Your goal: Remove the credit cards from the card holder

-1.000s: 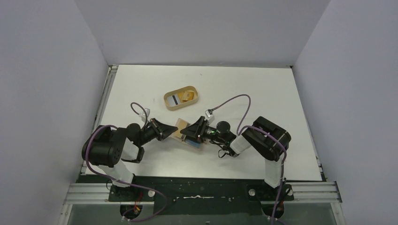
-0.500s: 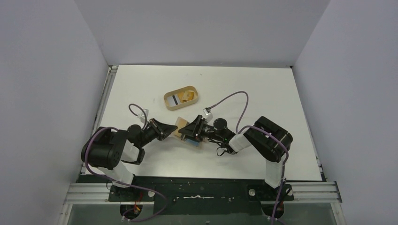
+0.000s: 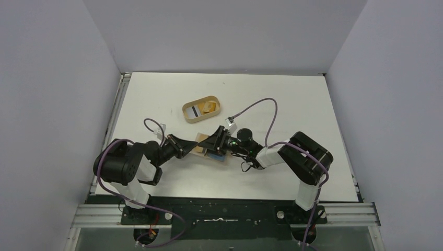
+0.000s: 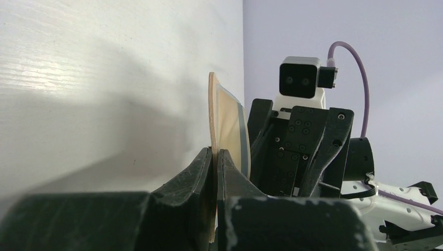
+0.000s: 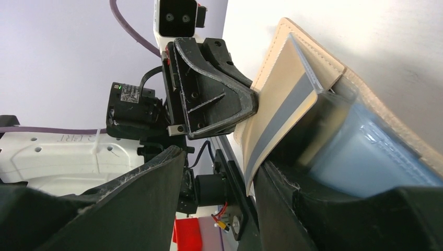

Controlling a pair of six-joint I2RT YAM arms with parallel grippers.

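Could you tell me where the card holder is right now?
In the top view the card holder sits between the arms, its left edge pinched by the left pincer, the right pincer over its right half.

The card holder point(image 3: 200, 144) is held above the surface point(image 3: 292, 104) between the left end effector point(image 3: 191, 148) and the right end effector point(image 3: 207, 148). A credit card point(image 5: 360, 151) sits inside it. The tray point(image 3: 184, 111) is behind them.

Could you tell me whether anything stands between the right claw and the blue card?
No separate object does. The left claw pinches a flap of the card holder raised, and the open right claw has one finger inside the fold beside the light blue card. Only the holder's pocket seems to cover it.
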